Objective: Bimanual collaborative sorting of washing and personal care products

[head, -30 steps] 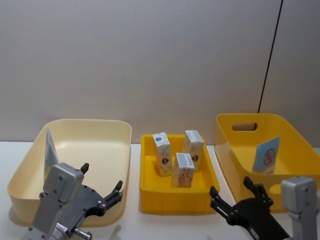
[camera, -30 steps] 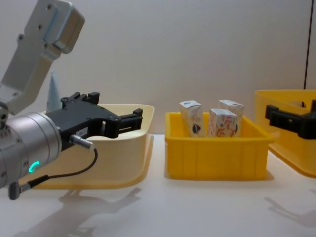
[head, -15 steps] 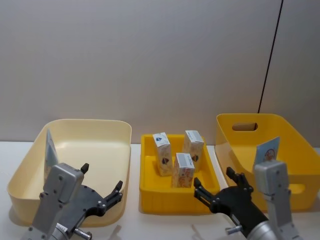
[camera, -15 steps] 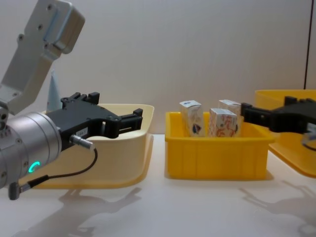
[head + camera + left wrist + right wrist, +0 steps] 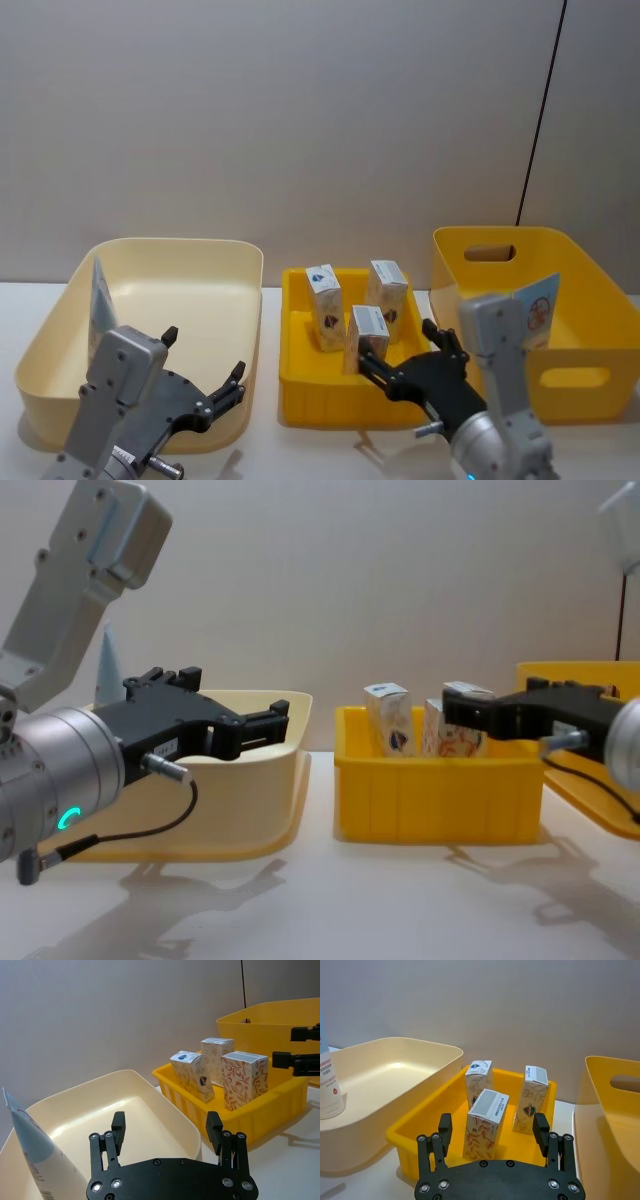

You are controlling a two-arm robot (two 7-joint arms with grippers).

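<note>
The right gripper point(image 5: 398, 350) has swung in from in front of the yellow handled bin point(image 5: 500, 232) to the near right corner of the yellow tray point(image 5: 350, 392). The left gripper point(image 5: 204, 352) has not shifted.

The right fingers are spread wide and hold nothing. In the right wrist view the nearest carton point(image 5: 367, 340) stands upright just beyond their tips, lined up with the gap between them. I cannot tell whether a fingertip already touches it. The other 2 cartons stand farther past the tips, 1 toward each finger: the left rear carton point(image 5: 324, 305) and the right rear carton point(image 5: 387, 287).

The left fingers are also wide open and empty, hanging over the near corner of the cream bin point(image 5: 200, 245), above the tabletop point(image 5: 320, 900). A pale-blue tube point(image 5: 100, 300) leans in that bin, off to the outer side of the left fingers and well apart from them. A second pale-blue tube point(image 5: 532, 308) leans inside the handled bin, on the outer side of the right fingers.

By my reading, 2 tubes are already binned, 1 on each side, and all 3 cartons still wait in the tray. The step in hand looks like the approach to the first carton, with no grasp made yet.
</note>
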